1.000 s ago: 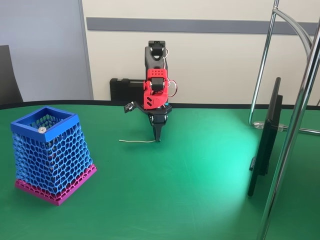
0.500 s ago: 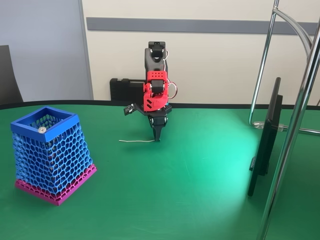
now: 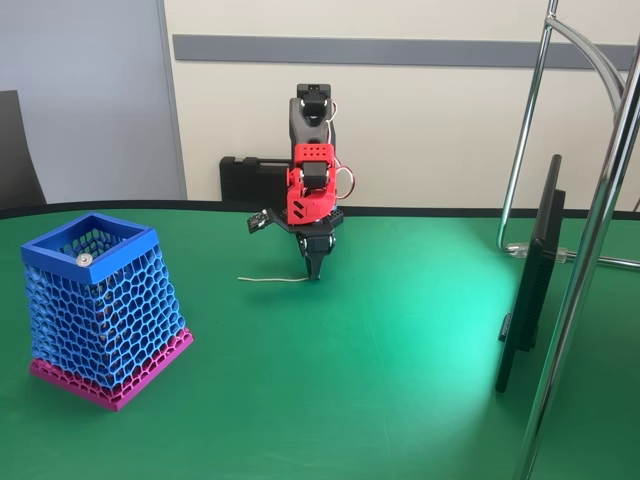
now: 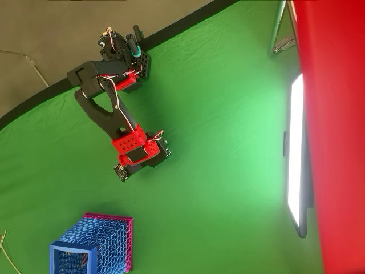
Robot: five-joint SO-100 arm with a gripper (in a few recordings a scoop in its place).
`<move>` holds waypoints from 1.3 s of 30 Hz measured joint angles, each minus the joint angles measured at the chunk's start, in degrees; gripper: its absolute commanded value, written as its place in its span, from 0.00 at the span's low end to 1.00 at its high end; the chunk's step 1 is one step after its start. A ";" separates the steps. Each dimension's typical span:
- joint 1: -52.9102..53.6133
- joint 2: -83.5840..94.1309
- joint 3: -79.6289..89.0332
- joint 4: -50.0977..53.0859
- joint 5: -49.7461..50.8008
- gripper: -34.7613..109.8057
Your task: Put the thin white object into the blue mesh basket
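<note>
The thin white object (image 3: 270, 281) lies flat on the green table, running left from my gripper (image 3: 315, 274). The gripper points straight down over the stick's right end, and its dark fingertips are drawn together there, pinching that end. The blue mesh basket (image 3: 100, 310), with a magenta base and a silver disc on its rim, stands at the left, well apart from the stick. From overhead, the basket (image 4: 94, 245) sits at the bottom left, and the arm's red wrist (image 4: 137, 151) covers the fingers.
A thin black screen (image 3: 530, 280) stands edge-on at the right, with chrome stand tubes (image 3: 590, 230) beside it. A black case (image 3: 245, 178) sits behind the arm at the table's far edge. Open green cloth lies between the stick and the basket.
The gripper's tip has stayed at about the same height. The stick's left end has stayed where it was on the cloth.
</note>
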 measured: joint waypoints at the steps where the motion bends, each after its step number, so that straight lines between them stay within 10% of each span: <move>1: 0.00 0.00 0.00 0.00 0.00 0.27; 39: 8.53 9.05 -42.98 3.60 0.35 0.27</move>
